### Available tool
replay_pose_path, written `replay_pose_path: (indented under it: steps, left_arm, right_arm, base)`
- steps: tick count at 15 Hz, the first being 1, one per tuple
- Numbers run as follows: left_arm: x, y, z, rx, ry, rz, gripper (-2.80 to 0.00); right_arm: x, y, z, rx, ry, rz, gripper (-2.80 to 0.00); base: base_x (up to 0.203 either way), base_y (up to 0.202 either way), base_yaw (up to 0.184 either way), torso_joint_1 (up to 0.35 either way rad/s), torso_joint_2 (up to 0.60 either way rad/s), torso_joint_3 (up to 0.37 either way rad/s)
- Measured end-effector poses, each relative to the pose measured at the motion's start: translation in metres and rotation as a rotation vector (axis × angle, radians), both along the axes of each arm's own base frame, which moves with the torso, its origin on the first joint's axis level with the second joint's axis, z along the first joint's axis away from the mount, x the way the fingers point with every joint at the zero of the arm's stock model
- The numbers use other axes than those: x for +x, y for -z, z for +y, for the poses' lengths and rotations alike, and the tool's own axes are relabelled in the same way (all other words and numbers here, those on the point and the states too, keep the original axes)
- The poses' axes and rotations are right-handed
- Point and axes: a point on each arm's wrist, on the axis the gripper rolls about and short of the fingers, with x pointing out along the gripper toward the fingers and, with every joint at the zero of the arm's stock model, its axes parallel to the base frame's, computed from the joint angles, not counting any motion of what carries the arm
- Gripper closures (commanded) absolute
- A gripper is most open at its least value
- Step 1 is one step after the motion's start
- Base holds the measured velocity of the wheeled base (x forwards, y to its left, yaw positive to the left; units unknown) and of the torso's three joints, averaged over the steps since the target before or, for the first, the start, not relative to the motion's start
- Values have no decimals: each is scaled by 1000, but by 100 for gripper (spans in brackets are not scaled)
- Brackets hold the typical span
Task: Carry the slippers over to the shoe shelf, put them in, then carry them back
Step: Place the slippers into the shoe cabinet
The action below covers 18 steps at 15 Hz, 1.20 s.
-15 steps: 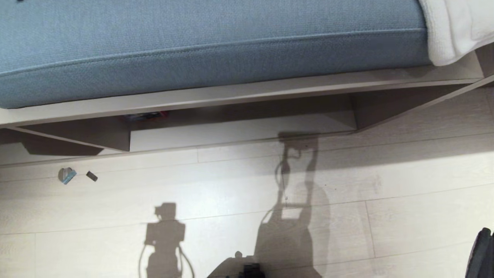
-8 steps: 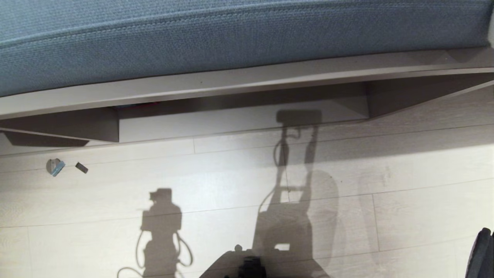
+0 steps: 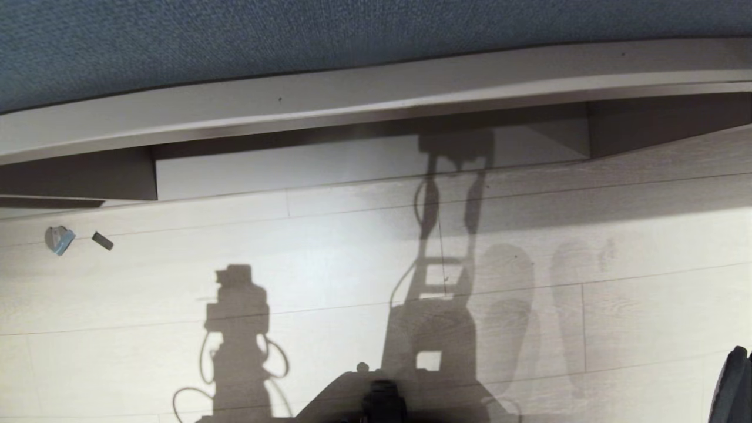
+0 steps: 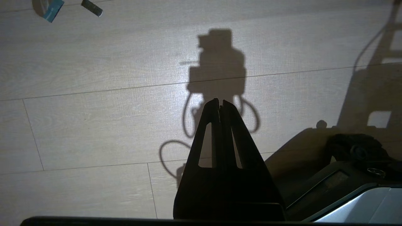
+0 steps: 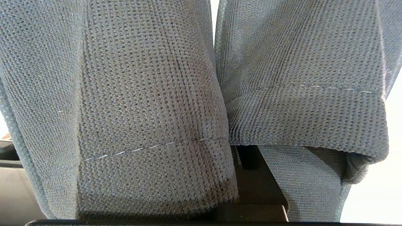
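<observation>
The slippers fill the right wrist view as two dark knitted bands hanging side by side. My right gripper is shut on them, and only a dark piece of finger shows between them. A dark edge of the slippers shows at the lower right corner of the head view. The shoe shelf is the low cubby with a pale base board under the bench, ahead of me across the floor. My left gripper hangs shut and empty over the floor.
A blue bench cushion lies above the cubby. Dark dividers bound it. A small grey-and-blue object and a small dark piece lie on the pale plank floor at the left. My base is at the bottom.
The whole head view has shifted: the bench and cubby have slid up the picture and look nearer, and the white cloth has left it. Neither arm has moved.
</observation>
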Motion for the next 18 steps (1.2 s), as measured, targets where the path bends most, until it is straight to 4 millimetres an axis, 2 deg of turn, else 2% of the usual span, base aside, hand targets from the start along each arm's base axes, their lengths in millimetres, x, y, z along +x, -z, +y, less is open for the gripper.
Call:
replay_pose_path:
  steps: [4,7,9,11,14,18]
  left_arm:
    - [0,0,0,0,0,0,0]
    - [0,0,0,0,0,0,0]
    - [0,0,0,0,0,0,0]
    - [0,0,0,0,1,0,0]
    - [0,0,0,0,1,0,0]
    - [0,0,0,2,0,1,0]
  right_arm:
    - [1,-3,0,3,-5,18,0]
    - [6,-37,1,52,-57,26,0]
    - [20,-63,3,71,-123,85,0]
    - [45,-86,4,79,-190,146,0]
    - [97,-111,7,54,-299,219,0]
    - [165,-148,10,21,-334,201,0]
  base:
    - [0,0,0,4,4,-45]
    - [0,0,0,0,0,0]
    - [0,0,0,0,0,0]
    - [0,0,0,0,0,0]
    - [0,0,0,0,0,0]
    - [0,0,0,0,0,0]
